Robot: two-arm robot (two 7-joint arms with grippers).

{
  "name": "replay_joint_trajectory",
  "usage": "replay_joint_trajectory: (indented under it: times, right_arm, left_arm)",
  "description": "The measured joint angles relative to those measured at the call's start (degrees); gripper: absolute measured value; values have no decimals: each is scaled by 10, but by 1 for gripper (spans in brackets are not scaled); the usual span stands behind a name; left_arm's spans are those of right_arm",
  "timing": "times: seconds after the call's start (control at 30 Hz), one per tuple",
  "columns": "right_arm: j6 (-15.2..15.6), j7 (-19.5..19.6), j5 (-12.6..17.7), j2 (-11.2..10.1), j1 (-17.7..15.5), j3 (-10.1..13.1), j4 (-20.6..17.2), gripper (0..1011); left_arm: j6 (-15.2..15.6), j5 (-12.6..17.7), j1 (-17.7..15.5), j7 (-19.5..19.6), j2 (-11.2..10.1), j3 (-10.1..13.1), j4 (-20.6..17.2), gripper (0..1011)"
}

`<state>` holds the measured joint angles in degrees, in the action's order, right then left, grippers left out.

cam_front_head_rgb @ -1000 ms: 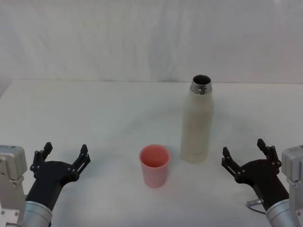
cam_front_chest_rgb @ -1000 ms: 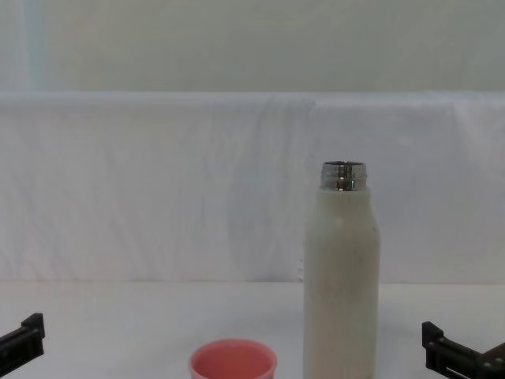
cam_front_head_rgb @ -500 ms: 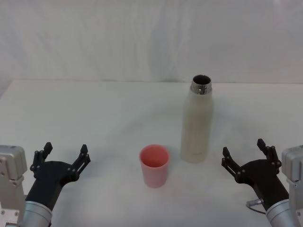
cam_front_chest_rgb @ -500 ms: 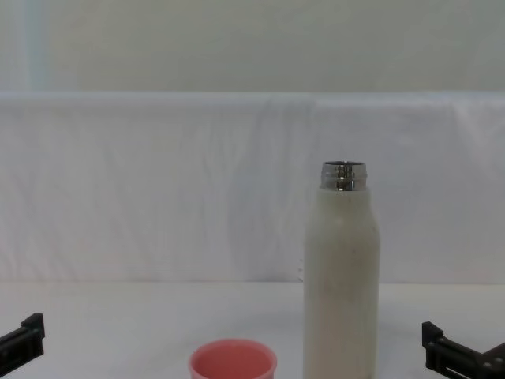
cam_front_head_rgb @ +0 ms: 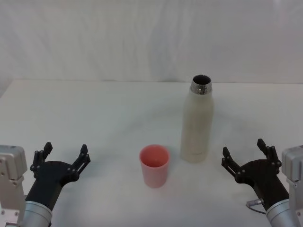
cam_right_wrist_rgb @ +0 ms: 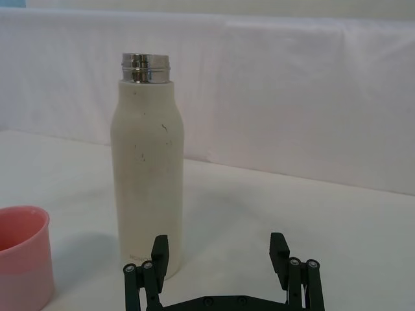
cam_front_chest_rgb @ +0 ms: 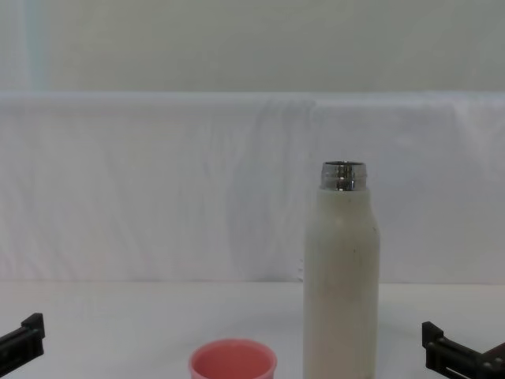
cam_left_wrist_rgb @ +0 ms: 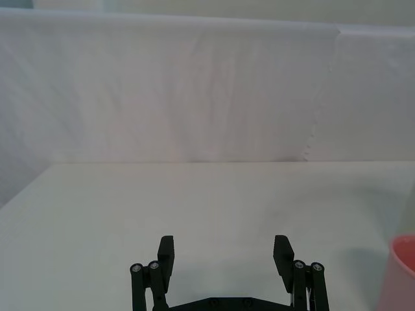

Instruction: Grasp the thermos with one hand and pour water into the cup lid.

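White cloth covers the worktop (cam_front_head_rgb: 94, 109) and the wall behind it. Nearest the robot, the left gripper (cam_front_head_rgb: 65, 155) is held low at the near left and the right gripper (cam_front_head_rgb: 244, 154) at the near right, each with jaws spread wide and nothing between them. Between them, the pink cup lid (cam_front_head_rgb: 154, 165) is set upright. Just beyond it and to its right, apart from it, the thermos (cam_front_head_rgb: 197, 125) is seen upright, its steel neck uncapped; small grey lettering near its base cannot be read.

thermos (cam_front_head_rgb: 197, 123) sides unobstructed, cup lid (cam_front_head_rgb: 154, 165) near its left
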<state>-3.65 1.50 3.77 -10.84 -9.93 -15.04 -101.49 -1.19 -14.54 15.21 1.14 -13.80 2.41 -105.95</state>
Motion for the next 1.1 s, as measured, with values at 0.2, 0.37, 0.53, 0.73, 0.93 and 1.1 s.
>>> replay_joint_trajectory:
  times: [0.2, 0.37, 0.53, 0.73, 0.93, 1.1]
  right_arm:
    - [6, 0, -14, 5, -5, 2, -6, 1001]
    - [19, -18, -7, 10, -10, 11, -17, 1001]
    - [36, -45, 12, 12, -9, 22, -29, 1001]
    - [63, -77, 27, 10, 1, 34, -43, 1001]
    - [84, -96, 29, 5, 16, 40, -49, 1001]
    - [98, -106, 28, 2, 32, 40, -46, 1001]
  left_arm:
    - [0, 0, 0, 0, 0, 0, 0, 1001]
    - [0, 0, 0, 0, 0, 0, 0, 1001]
    - [0, 0, 0, 0, 0, 0, 0, 1001]
    - [0, 0, 0, 0, 0, 0, 0, 1001]
    - [0, 0, 0, 0, 0, 0, 0, 1001]
    - [0, 0, 0, 0, 0, 0, 0, 1001]
